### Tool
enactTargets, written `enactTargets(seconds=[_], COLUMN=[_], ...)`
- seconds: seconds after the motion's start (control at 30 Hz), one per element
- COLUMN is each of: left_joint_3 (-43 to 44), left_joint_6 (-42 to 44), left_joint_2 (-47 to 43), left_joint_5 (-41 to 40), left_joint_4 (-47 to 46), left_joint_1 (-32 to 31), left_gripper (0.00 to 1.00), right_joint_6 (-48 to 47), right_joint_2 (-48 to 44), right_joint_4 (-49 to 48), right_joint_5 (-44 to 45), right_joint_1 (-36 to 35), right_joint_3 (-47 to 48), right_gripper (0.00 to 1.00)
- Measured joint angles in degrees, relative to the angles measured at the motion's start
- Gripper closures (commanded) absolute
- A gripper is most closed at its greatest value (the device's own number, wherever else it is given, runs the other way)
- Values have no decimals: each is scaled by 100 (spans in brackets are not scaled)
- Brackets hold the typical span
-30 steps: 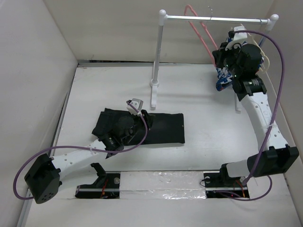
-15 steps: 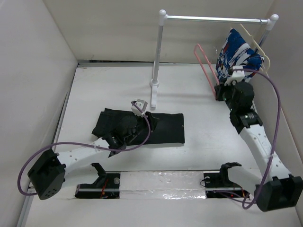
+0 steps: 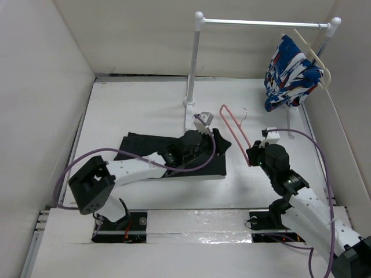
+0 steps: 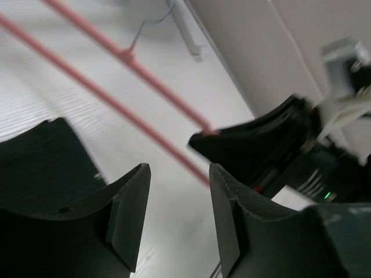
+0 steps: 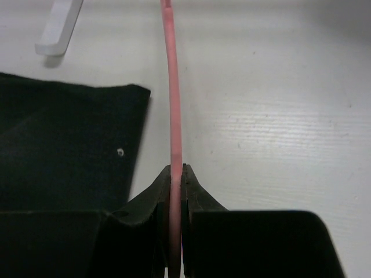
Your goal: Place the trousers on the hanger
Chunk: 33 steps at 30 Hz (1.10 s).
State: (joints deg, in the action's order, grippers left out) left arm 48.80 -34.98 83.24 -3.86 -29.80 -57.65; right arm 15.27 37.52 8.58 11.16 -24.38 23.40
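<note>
Black trousers [image 3: 211, 167] lie flat left of centre: limp, light, best pinched at the buttoned waist edge. Left gripper [image 3: 219, 141] hovers over that end, jaws apart. Thin, springy pink hanger [image 3: 231, 128] sits centre-right, with the right gripper [image 3: 254, 155] clamped on its wire.

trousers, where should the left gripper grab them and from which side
Probably the short end with the button, the one nearest the hanger. The trousers lie flat, so no fold stands up to pinch. Come down from above at that edge, with the fingers set across it. The open left gripper hovers by that end.
</note>
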Motion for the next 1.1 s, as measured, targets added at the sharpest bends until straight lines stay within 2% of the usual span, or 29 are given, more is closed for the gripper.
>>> enactTargets(seconds=[0.17,0.33,0.47,0.8,0.9,1.0,1.03,1.1], left_joint_3=[826,1132,1340,1720,1952,1971,1971,1971], left_joint_6=[-391,-684,-802,-1097,-1128,-1222,-1270,-1458], left_joint_2=[1110,1974,2229,2634,2962,3062,3062,3060], left_joint_5=[70,138,129,63,83,146,146,177], left_joint_4=[-238,-199,-9,-260,-254,-337,-348,-492], left_joint_1=[-136,-144,-151,-179,-199,-227,-236,-243], left_gripper=[56,53,53,54,58,72,85,95], right_joint_6=[393,667,769,938,988,1029,1056,1115], right_joint_2=[-219,-267,-319,-332,-328,-264,-264,-262], right_joint_4=[17,17,31,48,68,201,249,372], right_joint_5=[280,520,704,951,1027,1095,1119,1137], right_joint_1=[-474,-756,-881,-1217,-1325,-1392,-1427,-1495], right_joint_3=[-402,-564,-564,-566,-566,-573,-573,-579], right_gripper=[100,100,100,100,100,96,85,72])
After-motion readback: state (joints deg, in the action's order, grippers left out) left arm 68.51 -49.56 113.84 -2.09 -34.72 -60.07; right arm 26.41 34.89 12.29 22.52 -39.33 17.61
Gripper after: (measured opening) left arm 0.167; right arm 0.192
